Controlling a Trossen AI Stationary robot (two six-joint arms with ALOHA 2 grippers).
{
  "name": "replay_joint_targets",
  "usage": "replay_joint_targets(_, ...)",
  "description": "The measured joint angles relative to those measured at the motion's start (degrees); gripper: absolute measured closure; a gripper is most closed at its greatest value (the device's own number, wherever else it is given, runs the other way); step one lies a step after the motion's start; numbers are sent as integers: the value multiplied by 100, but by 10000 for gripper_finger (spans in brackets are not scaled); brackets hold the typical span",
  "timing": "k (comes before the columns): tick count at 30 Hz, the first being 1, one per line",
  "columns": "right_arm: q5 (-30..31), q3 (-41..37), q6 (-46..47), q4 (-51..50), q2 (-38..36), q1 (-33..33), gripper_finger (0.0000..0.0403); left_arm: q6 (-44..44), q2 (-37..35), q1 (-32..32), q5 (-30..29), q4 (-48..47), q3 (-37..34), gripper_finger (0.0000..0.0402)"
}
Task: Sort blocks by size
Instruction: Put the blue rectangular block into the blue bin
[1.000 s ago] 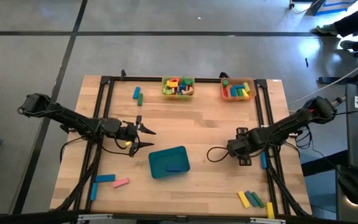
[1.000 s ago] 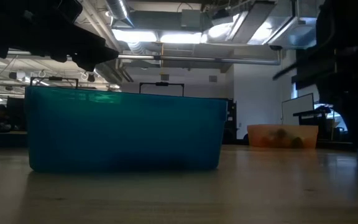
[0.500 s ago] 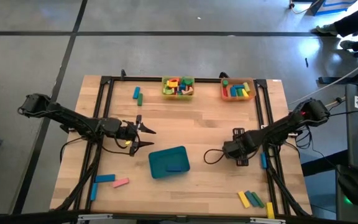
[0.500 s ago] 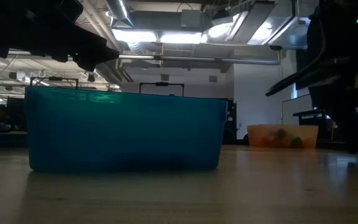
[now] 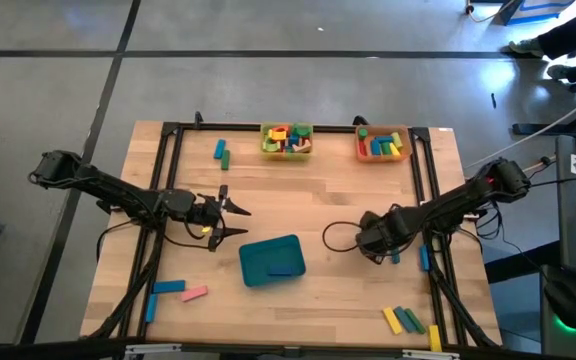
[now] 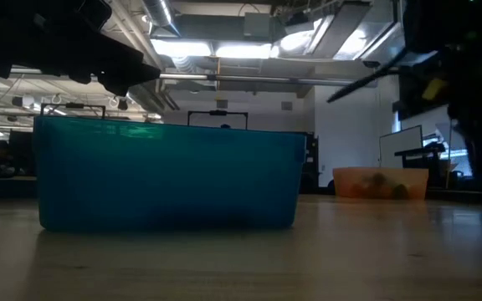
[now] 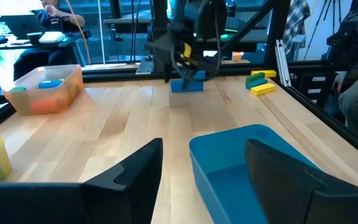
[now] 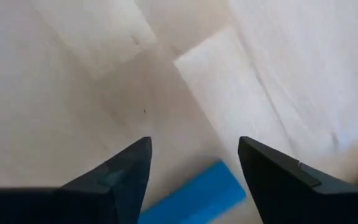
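Since a second ago only the right hand (image 5: 365,240) has moved, sliding toward nine o'clock from the right rail into open tabletop; everything else lies unchanged. Its fingers (image 8: 120,177) are spread, with a blue block (image 8: 197,196) on the wood between them, not pinched. The left hand (image 5: 230,221) waits at ten o'clock of the teal rectangular plastic tray (image 5: 272,260), fingers spread and holding nothing.

That teal tray at the centre holds one blue piece. At twelve o'clock on the far edge, the yellow tray (image 5: 287,141) is heaped with mixed blocks; just toward three o'clock, the orange tray (image 5: 383,144) holds green, blue and yellow bars.

Loose blocks lie near edges: blue and pink bars (image 5: 181,290) at seven o'clock, a blue-green pair (image 5: 222,152) at eleven, yellow and green bars (image 5: 405,320) at five. Bare pale wooden tabletop (image 5: 318,205) spreads between hands and far trays.
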Motion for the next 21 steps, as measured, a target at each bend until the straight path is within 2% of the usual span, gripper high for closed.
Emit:
replay_joint_targets(4, -604, 385, 1106, -793, -5, 3, 160, -1, 0, 0, 1, -2, 0, 190)
replay_joint_targets(8, -1107, 372, 2110, -868, -9, 74, 160, -1, 0, 0, 1, -67, 0, 190)
replay_joint_targets(17, -1195, -141, 3375, -315, 11, 478, 161, -7, 0, 0, -1, -118, 0, 190)
replay_joint_targets(21, -1239, -395, 3590, 118, 12, 613, 182, -21, 0, 0, -1, -117, 0, 190)
